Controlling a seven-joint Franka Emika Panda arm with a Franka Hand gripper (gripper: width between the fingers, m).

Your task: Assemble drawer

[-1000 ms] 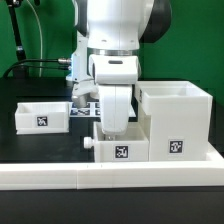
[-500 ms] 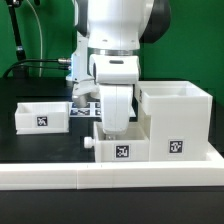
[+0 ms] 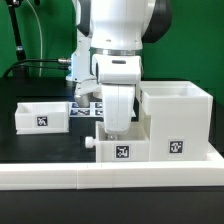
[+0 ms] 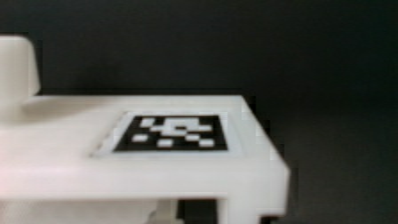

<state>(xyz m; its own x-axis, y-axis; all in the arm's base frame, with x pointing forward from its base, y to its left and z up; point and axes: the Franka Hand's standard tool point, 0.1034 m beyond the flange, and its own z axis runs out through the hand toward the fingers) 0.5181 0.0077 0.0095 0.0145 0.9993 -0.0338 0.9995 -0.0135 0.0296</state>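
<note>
gripper (image 3: 115, 124): lowered into knobbed tray (image 3: 122, 150); finger spread hidden, cannot tell
knobbed tray: table (image 3: 30, 148) edge by rail (image 3: 60, 178), just beside box shell (image 3: 176, 120)
second tray (image 3: 42, 116): exterior view's left edge, apart

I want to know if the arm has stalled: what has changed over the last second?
The arm and the knobbed tray shifted slightly to the right. The end effector stays lowered into the knobbed tray beside the box shell. The other tray and the border rail lie where they were.
</note>
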